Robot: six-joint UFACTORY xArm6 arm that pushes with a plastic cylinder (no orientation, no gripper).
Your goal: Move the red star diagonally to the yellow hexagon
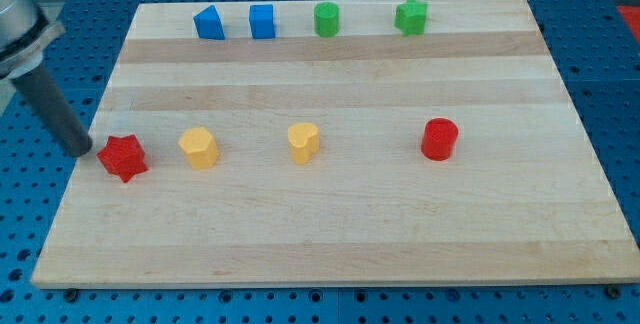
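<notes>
The red star-shaped block (122, 156) lies at the wooden board's (350, 234) left edge, just left of the yellow hexagon block (198, 148). My tip (81, 150), clawless, sits just beside the star's upper left.

Along the top of the wooden board (330, 234) stand two blue blocks (209, 23) (262, 21) and two green blocks (327, 19) (410, 16); a yellow heart (304, 142) lies mid-frame, a red cylinder (439, 139) at right

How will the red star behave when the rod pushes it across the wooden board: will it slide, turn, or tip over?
The red star looks low and flat-bottomed, so it will probably slide and not tip. Its points may make it turn if my tip, now just at its left in the view, pushes off-centre. It looks small and solid, likely light, on the smooth board.
</notes>
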